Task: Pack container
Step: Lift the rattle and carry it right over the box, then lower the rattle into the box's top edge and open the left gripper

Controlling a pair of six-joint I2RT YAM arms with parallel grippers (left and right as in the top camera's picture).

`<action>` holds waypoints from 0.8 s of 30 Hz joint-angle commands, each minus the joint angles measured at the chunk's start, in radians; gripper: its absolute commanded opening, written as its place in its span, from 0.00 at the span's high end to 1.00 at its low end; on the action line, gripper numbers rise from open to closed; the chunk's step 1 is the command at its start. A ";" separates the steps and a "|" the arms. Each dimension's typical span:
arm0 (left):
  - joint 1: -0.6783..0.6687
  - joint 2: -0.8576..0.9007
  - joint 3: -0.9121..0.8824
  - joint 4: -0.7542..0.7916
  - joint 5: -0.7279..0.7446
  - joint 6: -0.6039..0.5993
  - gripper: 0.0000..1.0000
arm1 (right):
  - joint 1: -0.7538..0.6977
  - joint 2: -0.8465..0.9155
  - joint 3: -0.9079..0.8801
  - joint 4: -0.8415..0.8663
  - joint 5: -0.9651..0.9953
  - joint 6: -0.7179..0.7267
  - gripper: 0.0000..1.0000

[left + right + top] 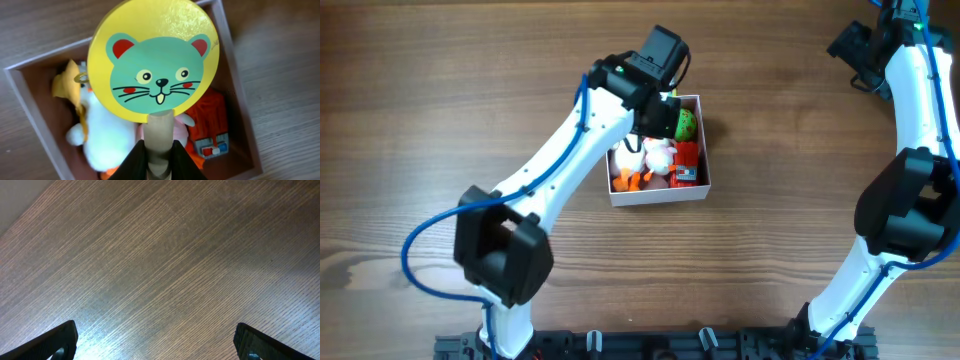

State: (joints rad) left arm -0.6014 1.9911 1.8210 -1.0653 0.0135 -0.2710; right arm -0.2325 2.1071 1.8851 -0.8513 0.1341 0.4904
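The container (660, 196) sits mid-table, white-walled with a dusty-pink inside; its left wall also shows in the left wrist view (30, 107). In it lie a white plush duck (102, 135) with orange feet, a red toy (212, 120) with a grey panel bearing red and blue parts, and a pink toy, mostly hidden. My left gripper (160, 157) is shut on the wooden handle of a yellow round paddle with a teal mouse face (155, 60), held above the container; it shows green-yellow in the overhead view (686, 124). My right gripper (155, 340) is open and empty over bare table at the far right.
The wooden table (790, 130) surrounds the container. The right arm (920, 110) stands along the right edge. The left arm (560, 160) reaches diagonally from the front left over the container's left side.
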 commanded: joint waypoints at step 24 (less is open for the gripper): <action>0.034 0.056 0.010 -0.006 0.008 -0.029 0.00 | -0.001 -0.029 -0.007 0.002 -0.004 0.009 0.00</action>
State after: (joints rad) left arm -0.5941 2.0518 1.8210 -1.0660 0.0132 -0.2749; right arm -0.2325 2.1071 1.8851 -0.8513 0.1341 0.4904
